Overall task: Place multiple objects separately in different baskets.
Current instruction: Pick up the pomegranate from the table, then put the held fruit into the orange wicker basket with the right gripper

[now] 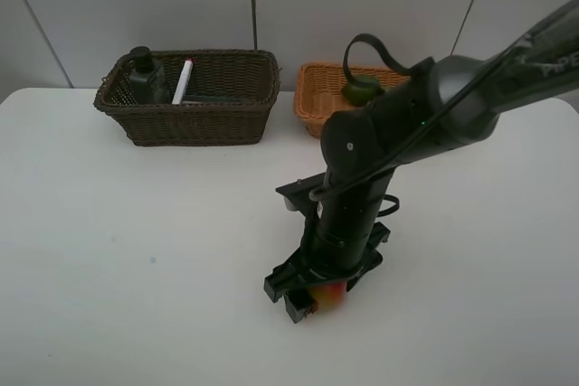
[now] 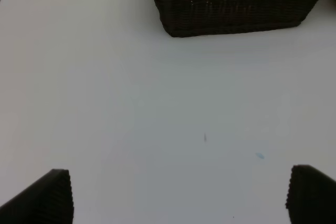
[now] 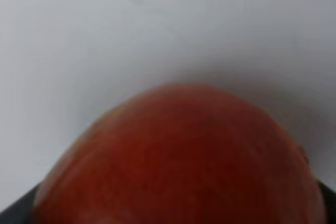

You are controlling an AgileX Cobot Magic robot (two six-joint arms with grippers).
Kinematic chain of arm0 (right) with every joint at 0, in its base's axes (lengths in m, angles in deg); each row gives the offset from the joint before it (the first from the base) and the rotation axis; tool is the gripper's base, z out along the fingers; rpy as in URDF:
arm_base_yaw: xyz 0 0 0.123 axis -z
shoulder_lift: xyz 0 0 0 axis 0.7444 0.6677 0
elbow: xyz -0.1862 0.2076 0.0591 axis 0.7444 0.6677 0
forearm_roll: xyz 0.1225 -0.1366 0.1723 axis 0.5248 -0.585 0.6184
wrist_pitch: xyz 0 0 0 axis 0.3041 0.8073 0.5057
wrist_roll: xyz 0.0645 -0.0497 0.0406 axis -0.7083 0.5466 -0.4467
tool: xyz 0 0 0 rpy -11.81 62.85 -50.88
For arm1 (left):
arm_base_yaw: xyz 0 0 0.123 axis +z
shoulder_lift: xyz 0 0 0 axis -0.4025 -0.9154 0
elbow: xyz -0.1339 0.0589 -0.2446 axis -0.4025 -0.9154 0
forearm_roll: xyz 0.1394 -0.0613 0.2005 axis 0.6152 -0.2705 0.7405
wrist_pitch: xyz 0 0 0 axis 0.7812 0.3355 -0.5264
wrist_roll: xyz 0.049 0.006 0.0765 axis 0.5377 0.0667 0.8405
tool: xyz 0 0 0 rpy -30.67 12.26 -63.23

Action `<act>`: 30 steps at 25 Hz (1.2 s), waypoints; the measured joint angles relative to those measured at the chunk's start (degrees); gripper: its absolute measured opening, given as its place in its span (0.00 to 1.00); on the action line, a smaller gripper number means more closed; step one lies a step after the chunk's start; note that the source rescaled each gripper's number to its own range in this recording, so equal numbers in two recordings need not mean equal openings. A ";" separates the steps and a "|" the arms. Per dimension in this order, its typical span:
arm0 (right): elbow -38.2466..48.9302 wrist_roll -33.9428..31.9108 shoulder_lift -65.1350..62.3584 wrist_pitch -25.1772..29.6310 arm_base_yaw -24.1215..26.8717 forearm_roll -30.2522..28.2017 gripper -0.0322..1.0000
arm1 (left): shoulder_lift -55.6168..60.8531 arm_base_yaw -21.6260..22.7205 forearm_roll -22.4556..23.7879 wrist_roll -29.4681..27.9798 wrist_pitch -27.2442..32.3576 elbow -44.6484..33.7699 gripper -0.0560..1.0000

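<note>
Red-orange round pomegranate [image 1: 331, 296] sits low on the white table [image 1: 136, 268], near front edge, right btwn the black fingers of the right gripper [image 1: 312, 297], arm reaching down over it. In right wrist view the fruit [image 3: 178, 156] fills the lower half of the frame, dark pads just at both lower corners; jaws look set around it, whether clamped can't tell. Left gripper [image 2: 178, 195] hangs w/ jaws wide over bare tabletop. Dark brown woven wicker basket [image 1: 190, 115] at back left holds dark green pump bottle [image 1: 143, 74] & white red-tipped marker [image 1: 183, 80]. Light orange-tan wicker basket [image 1: 317, 97] beside it, partly hidden by arm; a green lime [image 1: 360, 91] shows in it.

A lab-like test setup — a bare white table [image 1: 136, 250] against plain grey wall panels [image 1: 136, 6], with no household furnishings.
</note>
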 joint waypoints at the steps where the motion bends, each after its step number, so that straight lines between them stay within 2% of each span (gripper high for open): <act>1: 0.00 0.15 0.00 0.14 0.00 0.15 0.48 | 0.00 0.00 0.00 0.00 0.00 0.00 1.00; 9: 0.05 0.35 -1.35 0.68 0.00 0.55 0.48 | 0.00 0.00 -0.12 0.00 0.00 0.00 1.00; 13: -0.18 0.35 -6.93 1.40 0.09 -0.44 0.48 | 0.00 0.00 -0.12 0.00 0.00 0.00 1.00; 15: -1.88 0.35 -9.65 3.51 0.98 -1.91 0.48 | 0.00 0.00 -0.12 0.00 0.00 0.00 1.00; 18: -7.31 0.35 -12.25 6.67 4.82 -5.23 0.48 | 0.00 0.00 -0.12 0.00 0.00 0.00 1.00; 21: -15.03 0.35 -12.20 7.45 10.35 -8.28 0.48 | 0.00 0.00 -0.12 0.00 0.00 0.00 1.00; 25: -26.55 0.96 -8.09 5.25 18.63 -10.34 0.48 | 0.00 0.00 -0.12 0.00 0.00 0.00 1.00; 30: -38.94 1.36 2.16 2.80 25.32 -10.61 0.48 | 0.00 0.00 -0.12 0.00 0.00 0.00 1.00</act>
